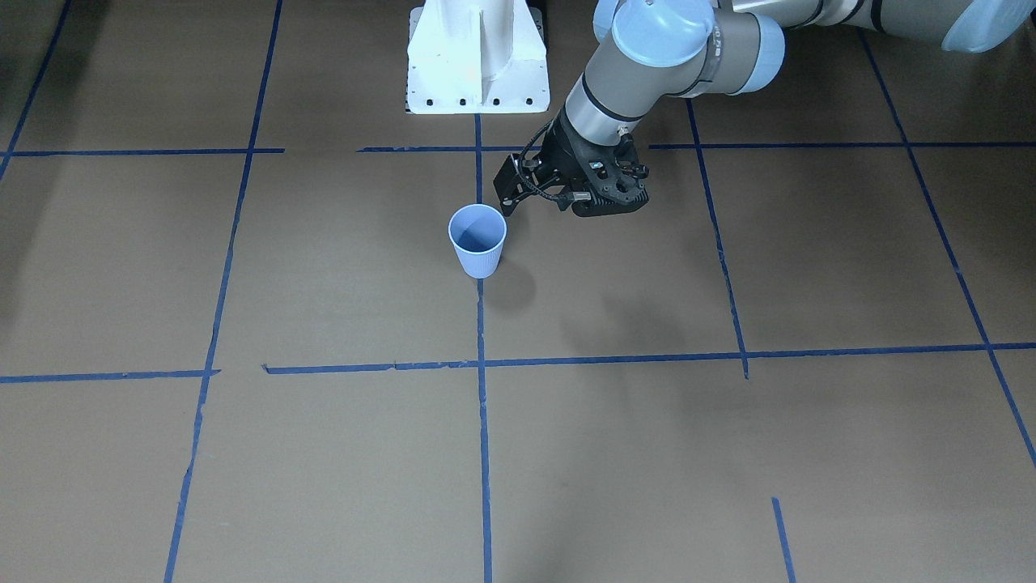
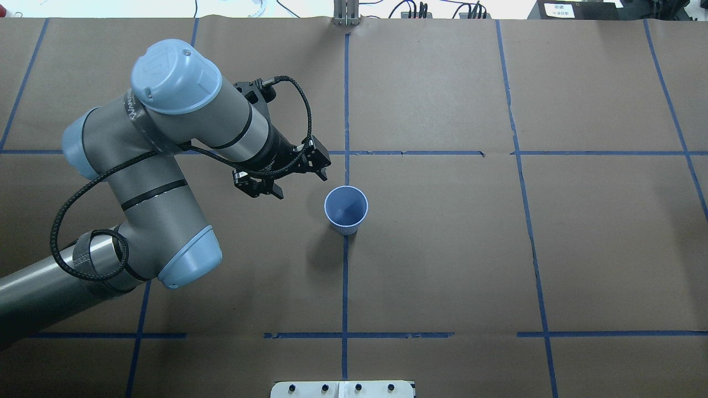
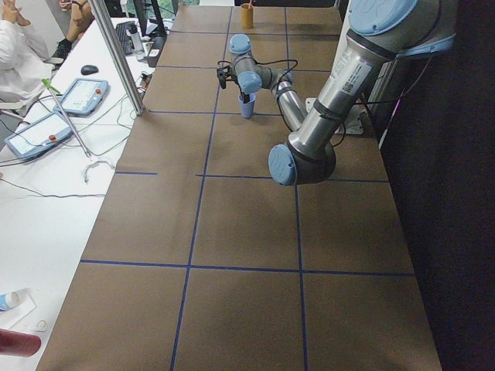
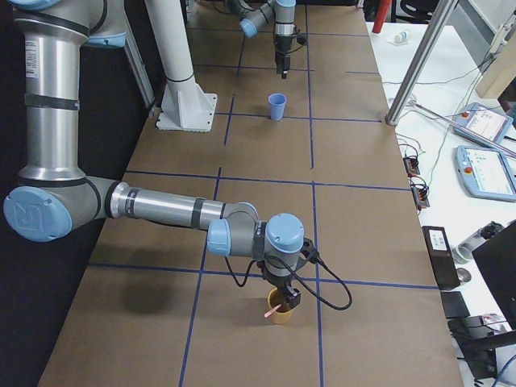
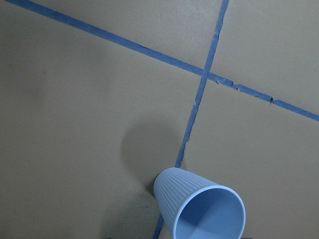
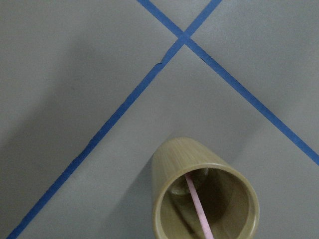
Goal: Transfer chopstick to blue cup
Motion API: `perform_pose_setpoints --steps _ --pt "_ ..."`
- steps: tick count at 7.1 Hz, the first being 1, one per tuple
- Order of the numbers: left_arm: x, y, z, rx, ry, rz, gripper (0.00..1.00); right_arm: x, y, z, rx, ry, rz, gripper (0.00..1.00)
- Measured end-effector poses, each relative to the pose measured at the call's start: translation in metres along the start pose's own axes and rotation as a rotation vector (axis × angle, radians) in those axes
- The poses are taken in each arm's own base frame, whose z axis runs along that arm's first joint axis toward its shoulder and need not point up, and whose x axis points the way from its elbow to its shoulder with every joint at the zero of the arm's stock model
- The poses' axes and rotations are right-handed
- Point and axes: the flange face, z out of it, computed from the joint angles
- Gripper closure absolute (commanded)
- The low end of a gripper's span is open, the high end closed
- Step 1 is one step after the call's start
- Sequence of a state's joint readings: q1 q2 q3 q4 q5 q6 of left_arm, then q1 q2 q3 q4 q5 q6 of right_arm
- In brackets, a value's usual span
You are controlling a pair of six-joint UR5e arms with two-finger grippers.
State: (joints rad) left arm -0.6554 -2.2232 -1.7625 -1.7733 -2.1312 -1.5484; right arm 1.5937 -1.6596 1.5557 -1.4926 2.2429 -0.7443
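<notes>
The blue cup [image 1: 477, 240] stands upright and empty on the brown paper over a tape line; it also shows in the overhead view [image 2: 345, 210] and the left wrist view [image 5: 202, 211]. My left gripper [image 2: 271, 193] hangs pointing down just beside the cup, on the robot's left of it, not touching it [image 1: 607, 205]; it is open. The pink chopstick [image 6: 199, 209] leans inside a tan cup [image 6: 169, 174], far from the blue cup. My right gripper [image 4: 284, 299] hovers right over that tan cup [image 4: 280, 316]; I cannot tell its state.
The robot's white base [image 1: 477, 61] stands behind the blue cup. Dark blue tape lines [image 1: 481, 421] cross the paper. Operators' pendants and cables [image 4: 484, 161] lie on the white table beyond the far edge.
</notes>
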Motion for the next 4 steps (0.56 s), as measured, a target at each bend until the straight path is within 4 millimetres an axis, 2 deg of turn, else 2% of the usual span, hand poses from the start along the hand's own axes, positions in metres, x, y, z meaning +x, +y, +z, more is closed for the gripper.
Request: perform_pose_setpoints --steps 3,4 --pt "-0.001 0.000 0.001 0.001 -0.001 0.003 0.09 0.004 0.015 0.006 -0.056 0.011 -0.048 0.13" --pt "-0.001 0.000 0.001 0.001 0.001 0.005 0.09 0.009 0.020 0.011 -0.083 0.020 -0.072 0.59"
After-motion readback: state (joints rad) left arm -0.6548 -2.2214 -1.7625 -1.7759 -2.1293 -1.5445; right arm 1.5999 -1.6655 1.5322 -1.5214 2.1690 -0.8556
